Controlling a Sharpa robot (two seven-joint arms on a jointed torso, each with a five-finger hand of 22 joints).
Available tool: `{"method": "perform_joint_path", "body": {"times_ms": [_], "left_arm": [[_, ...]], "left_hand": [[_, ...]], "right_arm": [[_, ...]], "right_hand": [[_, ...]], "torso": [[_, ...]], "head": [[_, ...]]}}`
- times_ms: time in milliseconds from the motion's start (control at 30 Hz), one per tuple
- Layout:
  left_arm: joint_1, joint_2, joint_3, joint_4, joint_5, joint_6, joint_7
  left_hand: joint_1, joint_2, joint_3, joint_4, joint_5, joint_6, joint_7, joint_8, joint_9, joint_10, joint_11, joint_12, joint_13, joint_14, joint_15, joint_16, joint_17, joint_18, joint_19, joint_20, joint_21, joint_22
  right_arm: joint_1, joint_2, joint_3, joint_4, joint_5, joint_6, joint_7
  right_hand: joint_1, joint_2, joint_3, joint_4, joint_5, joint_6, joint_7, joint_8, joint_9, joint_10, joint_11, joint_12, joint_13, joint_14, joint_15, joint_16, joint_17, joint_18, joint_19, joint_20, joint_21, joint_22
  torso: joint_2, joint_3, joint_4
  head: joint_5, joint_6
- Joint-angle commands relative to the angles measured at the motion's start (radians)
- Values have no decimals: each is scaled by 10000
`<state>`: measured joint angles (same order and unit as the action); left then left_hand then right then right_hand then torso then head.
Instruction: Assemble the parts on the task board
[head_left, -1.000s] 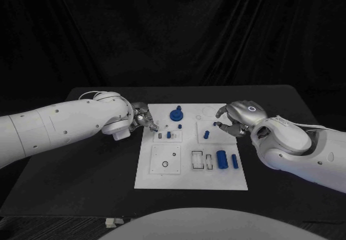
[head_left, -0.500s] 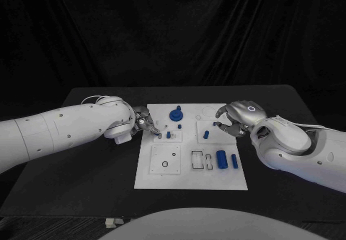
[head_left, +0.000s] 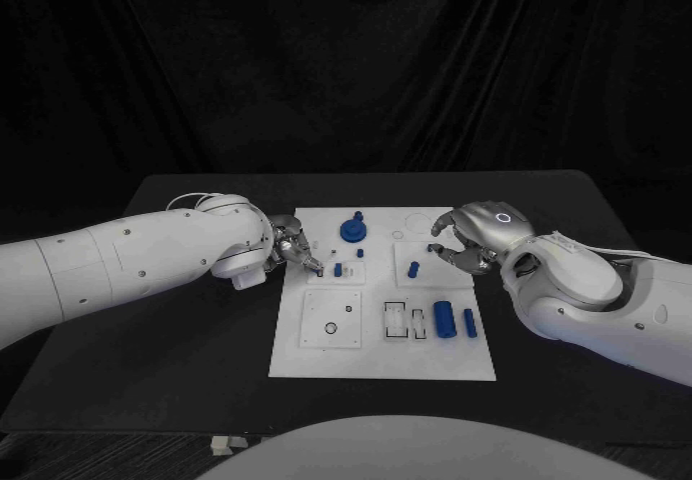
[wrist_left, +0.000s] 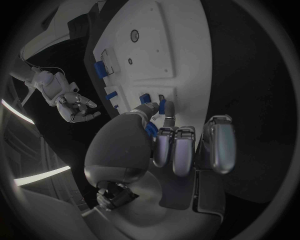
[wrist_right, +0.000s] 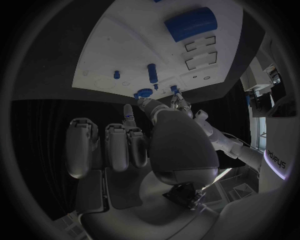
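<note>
The white task board (head_left: 382, 345) lies mid-table. In it stand a blue knob (head_left: 352, 230), short blue pegs (head_left: 338, 269) (head_left: 413, 268), a thick blue cylinder (head_left: 444, 318) and a slim one (head_left: 469, 320). My left hand (head_left: 294, 249) reaches over the board's left edge. Its thumb and a fingertip (wrist_left: 167, 119) pinch a small blue peg (wrist_left: 162, 103) (head_left: 317, 269) at a dark-edged slot in the board. My right hand (head_left: 469, 238) hovers at the board's right side near a peg, with fingers loosely spread (wrist_left: 75, 105) and nothing in them.
Two empty rectangular slots (head_left: 394, 318) lie left of the thick cylinder. A square plate with a round hole (head_left: 330, 320) sits at the board's lower left. Black table (head_left: 173, 360) surrounds the board, with a dark curtain behind.
My left hand has moved slightly, bringing the small blue peg up to the dark-edged slot. The right hand and the other parts have stayed put.
</note>
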<state>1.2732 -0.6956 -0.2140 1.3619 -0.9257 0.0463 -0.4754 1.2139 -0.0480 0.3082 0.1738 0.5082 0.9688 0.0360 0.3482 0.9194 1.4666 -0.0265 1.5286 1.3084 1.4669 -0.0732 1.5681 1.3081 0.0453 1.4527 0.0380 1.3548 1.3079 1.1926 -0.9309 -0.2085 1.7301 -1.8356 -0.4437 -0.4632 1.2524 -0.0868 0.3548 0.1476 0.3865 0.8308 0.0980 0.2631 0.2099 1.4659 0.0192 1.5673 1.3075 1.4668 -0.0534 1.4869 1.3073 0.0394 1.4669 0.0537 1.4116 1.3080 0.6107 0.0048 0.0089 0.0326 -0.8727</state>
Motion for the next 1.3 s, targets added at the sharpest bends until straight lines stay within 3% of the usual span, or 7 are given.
{"method": "perform_joint_path", "body": {"times_ms": [33,733,1300], "left_arm": [[-36,38,7,18,6,50,38],[-61,249,7,-61,6,297,-60],[-68,156,7,-16,6,538,-299]], "left_hand": [[-105,-14,37,16,-47,75,-19,-30,11,654,-81,-49,2150,1039,-63,27,2627,83,-60,-38,-60,1919],[-157,24,79,41,-89,50,-11,-52,6,628,-76,-81,2118,1039,-62,27,2627,94,-85,-38,-107,1903],[-122,24,170,-33,-77,0,-11,-87,-1,587,-77,-128,2071,1039,-58,27,2627,107,-116,-35,-166,1885]], "right_arm": [[-19,3,5,4,-46,-9,-100],[-38,66,5,-94,-46,92,-113],[-95,71,5,-106,-46,162,-132]], "right_hand": [[-64,37,54,-10,47,70,27,2,-11,1049,-46,35,2633,608,-55,-33,241,17,339,-31,-16,2081],[-78,30,83,-16,50,75,29,0,-28,1049,-41,35,2633,601,-54,-51,200,22,331,-33,-39,2075],[-78,30,83,-16,50,75,29,0,-28,1049,-41,35,2633,601,-54,-51,200,22,331,-33,-39,2075]], "torso": [[3,0,7],[1,1,4],[1,2,-1]], "head": [[-10,1],[8,1],[22,1]]}}
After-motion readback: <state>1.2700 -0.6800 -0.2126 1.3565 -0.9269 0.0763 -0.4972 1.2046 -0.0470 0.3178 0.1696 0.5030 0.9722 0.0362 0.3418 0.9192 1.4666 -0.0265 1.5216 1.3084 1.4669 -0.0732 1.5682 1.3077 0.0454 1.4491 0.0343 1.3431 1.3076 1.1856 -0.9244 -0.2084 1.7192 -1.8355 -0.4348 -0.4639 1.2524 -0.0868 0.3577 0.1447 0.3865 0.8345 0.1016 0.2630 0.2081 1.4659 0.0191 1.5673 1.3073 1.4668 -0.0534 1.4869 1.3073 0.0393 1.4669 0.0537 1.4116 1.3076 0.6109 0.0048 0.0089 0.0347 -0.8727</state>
